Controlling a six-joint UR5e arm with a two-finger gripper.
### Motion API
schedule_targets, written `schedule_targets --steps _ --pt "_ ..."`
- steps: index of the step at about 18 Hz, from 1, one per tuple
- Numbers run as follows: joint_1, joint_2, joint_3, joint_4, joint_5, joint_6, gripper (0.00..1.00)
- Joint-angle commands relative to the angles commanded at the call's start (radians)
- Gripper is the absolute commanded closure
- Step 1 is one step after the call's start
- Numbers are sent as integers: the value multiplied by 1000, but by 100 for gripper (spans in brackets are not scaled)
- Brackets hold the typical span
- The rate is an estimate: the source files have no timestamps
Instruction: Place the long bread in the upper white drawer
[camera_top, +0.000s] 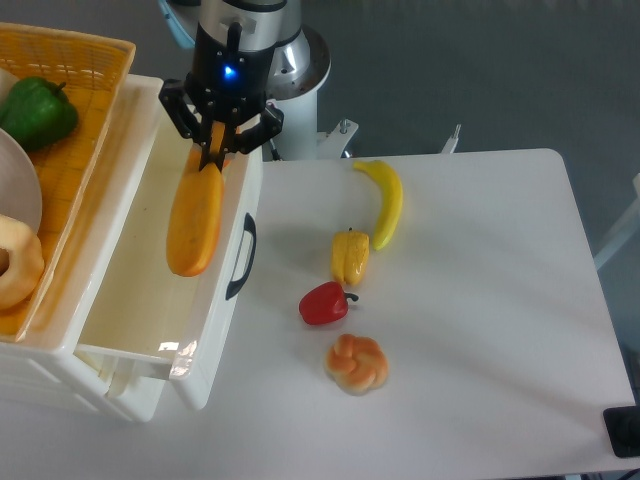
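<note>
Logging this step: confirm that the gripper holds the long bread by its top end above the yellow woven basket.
Wrong place. The fixed camera shows the gripper holding the long bread by its top end above the upper white drawer, not the basket.

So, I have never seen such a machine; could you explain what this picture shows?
One fixed camera looks down from above on a white table. The dark part at the top is a robot arm; its end effector is shut on the long bread, which hangs over the open upper white drawer. On the table lie a banana, a yellow pepper, a red pepper and a knotted bun. At the left, an orange basket holds a green pepper.
</note>
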Motion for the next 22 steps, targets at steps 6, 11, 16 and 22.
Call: schedule_targets --steps 6,11,16,22 --pt "-24 -8 -3 15 5 0 65" --pt "-28 -15 -2 15 5 2 63" --pt "-25 -23 6 47 8 46 45" --pt "14 -61 5 107 52 83 23"
